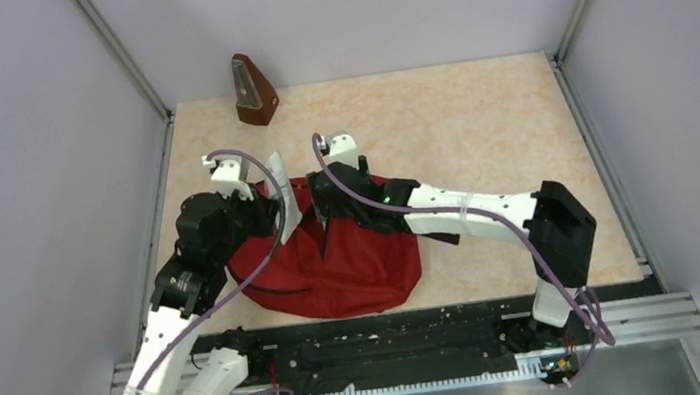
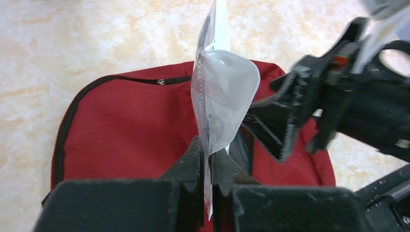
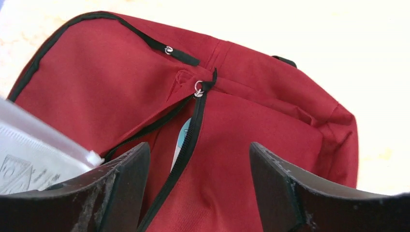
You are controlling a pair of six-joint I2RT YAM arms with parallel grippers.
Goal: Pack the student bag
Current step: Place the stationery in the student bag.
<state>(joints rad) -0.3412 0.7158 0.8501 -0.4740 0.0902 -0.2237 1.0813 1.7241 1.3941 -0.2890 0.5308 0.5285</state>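
**Pouch poised over student bag**

We see the dark red student bag [image 1: 345,269] lying at 6 o'clock on the marble-patterned surface [image 1: 479,131]. Our left hand [image 2: 207,150] pinches a clear plastic pouch [image 2: 220,92] upright above it. Our right hand [image 3: 198,150] stands wide over the partly open zipper [image 3: 191,130]. A wooden metronome [image 1: 254,90] stands at 11 o'clock.

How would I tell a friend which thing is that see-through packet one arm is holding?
Find the dark red backpack lying on the beige table. Just above it, the left gripper pinches a flat pouch, held edge-up. It is the only clear, shiny plastic thing there.
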